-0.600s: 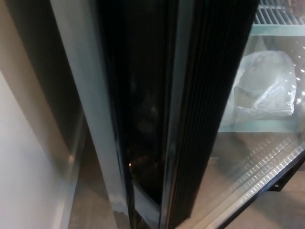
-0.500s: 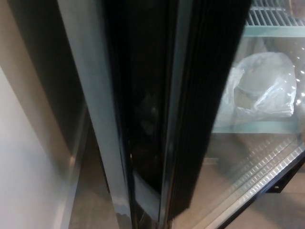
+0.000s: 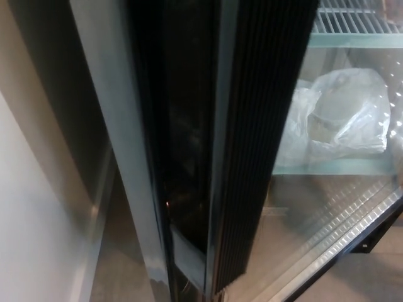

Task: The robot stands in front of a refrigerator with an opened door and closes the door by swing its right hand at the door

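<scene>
The refrigerator door (image 3: 189, 126) fills the middle of the head view, seen nearly edge-on, with dark glass and a grey metal frame (image 3: 113, 138). Its black ribbed gasket edge (image 3: 258, 145) runs from top to bottom. To its right the refrigerator interior (image 3: 327, 207) is exposed, with a glass shelf and a wire rack (image 3: 359, 22) above. A crumpled clear plastic bag (image 3: 340, 119) lies on the shelf. Neither of my hands shows in this view.
A pale wall or cabinet side (image 3: 31, 220) stands at the left, with a narrow strip of grey floor (image 3: 119, 264) between it and the door. The refrigerator's black bottom sill (image 3: 352, 242) crosses the lower right corner.
The door's ribbed edge has shifted left in the picture, uncovering more of the shelf and bag. The wall at the left stays almost still.
</scene>
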`<state>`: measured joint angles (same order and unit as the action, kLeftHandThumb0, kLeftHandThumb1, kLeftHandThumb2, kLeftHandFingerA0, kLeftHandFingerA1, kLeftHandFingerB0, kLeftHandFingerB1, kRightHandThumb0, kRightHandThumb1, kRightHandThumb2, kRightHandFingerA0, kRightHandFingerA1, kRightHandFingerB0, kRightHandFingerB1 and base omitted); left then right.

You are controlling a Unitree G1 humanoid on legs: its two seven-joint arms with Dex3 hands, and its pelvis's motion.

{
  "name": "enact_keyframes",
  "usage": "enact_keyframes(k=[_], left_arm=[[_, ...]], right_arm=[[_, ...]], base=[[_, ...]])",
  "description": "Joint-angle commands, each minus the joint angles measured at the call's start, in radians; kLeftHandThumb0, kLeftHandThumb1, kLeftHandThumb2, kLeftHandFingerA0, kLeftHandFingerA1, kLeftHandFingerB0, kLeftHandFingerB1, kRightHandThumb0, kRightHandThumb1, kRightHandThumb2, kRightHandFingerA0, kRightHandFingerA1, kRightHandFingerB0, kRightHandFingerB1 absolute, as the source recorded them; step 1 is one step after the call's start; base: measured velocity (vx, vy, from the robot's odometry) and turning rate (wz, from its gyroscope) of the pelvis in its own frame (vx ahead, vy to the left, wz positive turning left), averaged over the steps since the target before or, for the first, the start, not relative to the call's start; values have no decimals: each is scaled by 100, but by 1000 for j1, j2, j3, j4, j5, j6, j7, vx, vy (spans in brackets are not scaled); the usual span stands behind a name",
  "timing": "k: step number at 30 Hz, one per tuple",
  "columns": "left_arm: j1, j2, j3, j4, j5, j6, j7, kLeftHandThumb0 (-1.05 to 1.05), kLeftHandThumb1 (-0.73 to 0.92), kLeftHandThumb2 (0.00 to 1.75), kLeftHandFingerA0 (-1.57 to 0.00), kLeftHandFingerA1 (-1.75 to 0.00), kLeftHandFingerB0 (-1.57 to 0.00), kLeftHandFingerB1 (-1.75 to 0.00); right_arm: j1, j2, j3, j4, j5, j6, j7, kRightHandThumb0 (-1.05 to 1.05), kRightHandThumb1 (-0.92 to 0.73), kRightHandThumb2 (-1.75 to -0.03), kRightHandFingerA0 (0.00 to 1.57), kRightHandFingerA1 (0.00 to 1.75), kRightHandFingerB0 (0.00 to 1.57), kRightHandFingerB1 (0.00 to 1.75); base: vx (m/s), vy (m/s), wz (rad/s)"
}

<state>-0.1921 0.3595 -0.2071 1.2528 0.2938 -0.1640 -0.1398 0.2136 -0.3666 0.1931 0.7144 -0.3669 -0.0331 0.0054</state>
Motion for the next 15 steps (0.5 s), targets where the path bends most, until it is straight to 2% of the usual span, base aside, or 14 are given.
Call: enact_keyframes(k=[1, 2, 3, 4, 5, 6, 7, 8, 9, 10, 12, 13, 14, 15], left_arm=[[-5, 24, -8, 18, 17, -27, -14, -46, 60, 93, -36, -54, -22, -46], [-3, 26, -12, 18, 22, -32, -11, -46, 60, 93, -36, -54, -22, -46], [-3, 26, -14, 19, 24, -31, -9, -48, 76, 62, -42, -36, -35, -32], [-3, 26, -15, 19, 25, -29, -7, -48, 76, 62, -42, -36, -35, -32], [-6, 29, -20, 18, 31, -23, -9, -48, 75, 63, -41, -37, -34, -33], [-7, 30, -21, 18, 32, -22, -9, -48, 75, 63, -41, -37, -34, -33], [-7, 30, -25, 17, 35, -22, -10, -48, 61, 93, -36, -53, -22, -45], [-8, 29, -24, 17, 35, -20, -11, -47, 60, 93, -37, -53, -23, -46], [-7, 28, -25, 18, 36, -21, -11, -48, 60, 93, -36, -53, -23, -46], [-6, 27, -26, 18, 36, -21, -10, -48, 60, 93, -36, -53, -23, -46], [-4, 27, -28, 18, 38, -24, -10, -50, 61, 93, -36, -53, -24, -46], [-3, 27, -29, 18, 38, -25, -11, -49, 61, 93, -36, -53, -24, -46], [-3, 26, -28, 18, 38, -26, -13, -49, 61, 93, -36, -53, -24, -46], [-6, 26, -30, 17, 40, -26, -11, -49, 61, 93, -36, -53, -24, -46]], right_arm=[[879, 96, -511, -1610, -198, -120, 125, -58, -78, -65, 102, 49, 82, 45], [933, 138, -584, -1646, -119, -255, 82, -58, -78, -65, 102, 49, 82, 45], [937, 175, -624, -1642, -40, -386, 28, -56, -72, -62, 99, 51, 84, 49], [934, 198, -644, -1638, 10, -466, -7, -56, -72, -62, 99, 51, 84, 49], [857, 266, -658, -1633, 112, -649, -114, -58, -72, -62, 90, 52, 76, 47], [837, 280, -656, -1634, 127, -677, -135, -58, -72, -62, 90, 52, 76, 47], [768, 294, -642, -1624, 151, -739, -171, -55, -62, -99, 72, 66, 59, 59], [678, 303, -625, -1623, 129, -763, -209, -55, -57, -94, 55, 60, 48, 55], [598, 312, -605, -1631, 101, -778, -240, -50, -67, -60, 56, 43, 55, 41], [550, 319, -593, -1640, 80, -782, -258, -50, -67, -60, 56, 43, 55, 41], [484, 333, -539, -1693, 23, -738, -273, -57, -67, -60, 42, 41, 49, 40], [457, 334, -520, -1717, -8, -712, -277, -66, -59, -96, 33, 53, 42, 55], [431, 337, -507, -1740, -38, -690, -278, -66, -59, -96, 33, 53, 42, 55], [389, 334, -498, -1751, -69, -673, -275, -63, -75, -62, 28, 35, 36, 35]], base=[[0, 0, 0], [0, 0, 0], [0, 0, 0], [0, 0, 0], [0, 0, 0], [0, 0, 0], [0, 0, 0], [0, 0, 0], [0, 0, 0], [0, 0, 0], [0, 0, 0], [0, 0, 0], [0, 0, 0], [0, 0, 0]])
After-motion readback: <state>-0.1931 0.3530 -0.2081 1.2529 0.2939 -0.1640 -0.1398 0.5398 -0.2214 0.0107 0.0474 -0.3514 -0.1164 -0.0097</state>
